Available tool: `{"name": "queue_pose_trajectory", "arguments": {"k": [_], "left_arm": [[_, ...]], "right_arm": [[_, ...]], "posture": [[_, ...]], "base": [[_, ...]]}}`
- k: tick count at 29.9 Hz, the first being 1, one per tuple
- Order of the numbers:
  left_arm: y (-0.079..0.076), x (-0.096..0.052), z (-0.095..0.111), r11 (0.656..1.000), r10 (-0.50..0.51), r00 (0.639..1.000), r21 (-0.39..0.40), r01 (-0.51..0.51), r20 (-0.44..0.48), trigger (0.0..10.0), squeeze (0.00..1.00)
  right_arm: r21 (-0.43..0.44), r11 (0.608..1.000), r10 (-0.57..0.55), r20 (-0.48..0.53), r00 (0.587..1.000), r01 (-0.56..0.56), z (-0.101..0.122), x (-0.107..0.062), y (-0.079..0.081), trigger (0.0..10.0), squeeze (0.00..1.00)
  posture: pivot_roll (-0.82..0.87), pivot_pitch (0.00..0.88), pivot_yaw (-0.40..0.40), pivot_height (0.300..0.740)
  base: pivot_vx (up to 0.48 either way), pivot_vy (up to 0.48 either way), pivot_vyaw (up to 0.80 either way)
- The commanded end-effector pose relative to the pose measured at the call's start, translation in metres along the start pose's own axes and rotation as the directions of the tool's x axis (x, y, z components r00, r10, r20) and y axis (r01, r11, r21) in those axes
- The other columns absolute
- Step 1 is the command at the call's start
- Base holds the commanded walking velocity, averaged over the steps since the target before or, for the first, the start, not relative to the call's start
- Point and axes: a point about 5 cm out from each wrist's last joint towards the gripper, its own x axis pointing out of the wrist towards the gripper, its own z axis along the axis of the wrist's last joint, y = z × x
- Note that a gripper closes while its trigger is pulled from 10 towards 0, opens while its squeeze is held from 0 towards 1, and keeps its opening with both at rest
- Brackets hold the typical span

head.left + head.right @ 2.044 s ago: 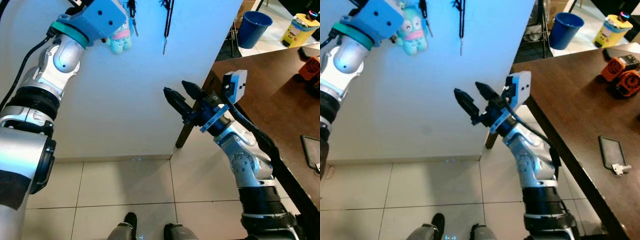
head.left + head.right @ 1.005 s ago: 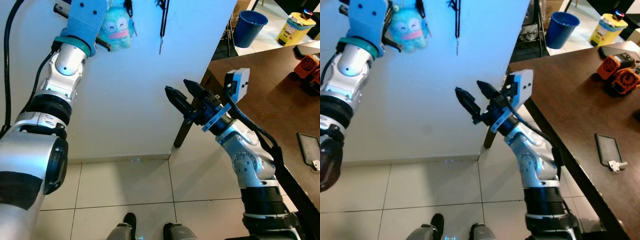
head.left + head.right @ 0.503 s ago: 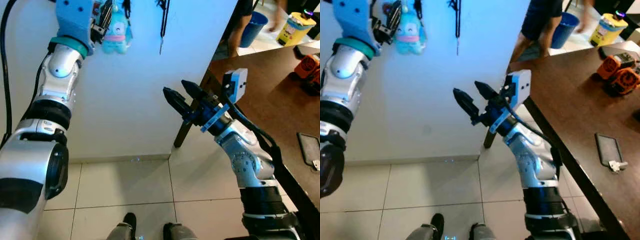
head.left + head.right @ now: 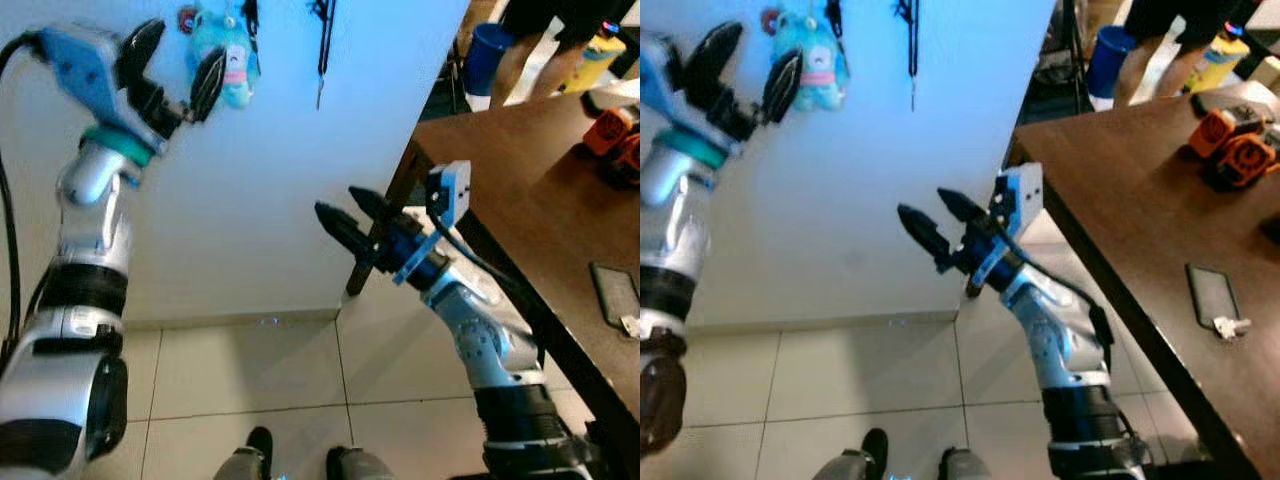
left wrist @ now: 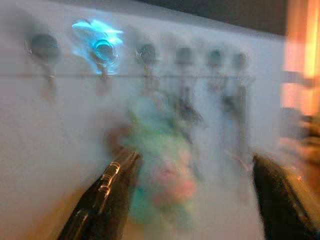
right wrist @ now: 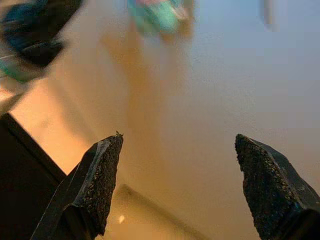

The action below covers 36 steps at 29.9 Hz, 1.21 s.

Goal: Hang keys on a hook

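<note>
A teal plush keychain (image 4: 226, 52) hangs against the white wall (image 4: 250, 200), with keys and a red tag beside it. In the blurred left wrist view the keychain (image 5: 162, 170) dangles below a row of round hooks (image 5: 147, 52). My left gripper (image 4: 178, 65) is raised just left of the plush, a little off it, open with nothing between its fingers. My right gripper (image 4: 342, 205) is held out lower down, in front of the wall, open and empty. The right wrist view looks up the wall at the plush (image 6: 157, 12).
A dark lanyard with a key (image 4: 322, 40) hangs to the right of the plush. A brown table (image 4: 520, 180) stands at the right with a phone (image 4: 612, 292) and an orange tool (image 4: 620, 140). Behind it stand a person's legs (image 4: 540, 40) and a blue bin (image 4: 487, 45).
My left gripper has opened, let go of the plush keychain and drawn back down and left. The plush stays hanging. The right arm sank slightly. A person walked in at the back right.
</note>
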Motion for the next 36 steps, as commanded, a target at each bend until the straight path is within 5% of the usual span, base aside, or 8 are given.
{"name": "queue_pose_trajectory", "arguments": {"k": [1,3,4,18,20,23,25,36], "left_arm": [[-0.01,-0.002,-0.004,0.994,-0.079,0.997,-0.074,0.078,-0.003,10.0,1.0],[-0.019,-0.017,-0.01,0.98,-0.139,0.99,-0.145,0.135,-0.017,10.0,0.85],[-0.027,-0.04,-0.021,0.958,-0.188,0.981,-0.232,0.171,-0.052,10.0,0.0],[-0.044,-0.186,-0.121,0.867,-0.028,0.839,-0.431,-0.25,-0.543,10.0,0.0],[-0.068,-0.249,-0.15,0.758,0.069,0.612,-0.358,-0.546,-0.788,10.0,0.0],[-0.079,-0.272,-0.155,0.707,0.103,0.491,-0.284,-0.648,-0.865,10.0,0.0],[-0.095,-0.303,-0.16,0.64,0.144,0.31,-0.15,-0.754,-0.94,10.0,0.0],[-0.124,-0.334,-0.166,0.58,0.188,0.059,0.062,-0.813,-0.98,10.0,0.0]], "right_arm": [[0.024,0.999,-0.032,-0.056,0.998,0.033,-0.017,-0.008,-0.005,10.0,0.0],[0.034,0.997,-0.059,-0.094,0.994,0.062,-0.028,-0.016,-0.01,10.0,0.0],[0.049,0.995,-0.083,-0.137,0.987,0.09,-0.041,-0.026,-0.013,10.0,0.0],[0.08,0.986,-0.137,-0.121,0.983,0.147,-0.05,-0.041,-0.019,10.0,0.0],[0.055,0.989,-0.136,-0.047,0.99,0.138,-0.03,-0.034,-0.021,10.0,0.0],[0.035,0.99,-0.135,-0.022,0.991,0.136,-0.023,-0.03,-0.022,10.0,0.0],[0.003,0.991,-0.135,0.013,0.991,0.134,-0.014,-0.027,-0.022,10.0,0.0],[-0.058,0.984,-0.165,0.076,0.983,0.169,0.006,-0.021,-0.026,10.0,0.0]], "posture": [[-0.06,0.135,-0.005,0.74],[-0.05,0.134,-0.005,0.74],[-0.05,0.134,-0.008,0.74],[-0.03,0.113,0.004,0.74],[-0.03,0.112,-0.002,0.74],[-0.03,0.112,-0.002,0.74],[-0.03,0.103,0.001,0.74],[-0.04,0.077,-0.001,0.74]], "base": [[0.0,0.0,0.0],[0.0,0.0,0.0],[0.0,0.0,0.0],[0.0,0.0,0.0],[0.0,0.0,-0.4],[0.0,0.0,-0.78],[0.0,0.0,-0.77],[0.0,0.0,-0.76]]}}
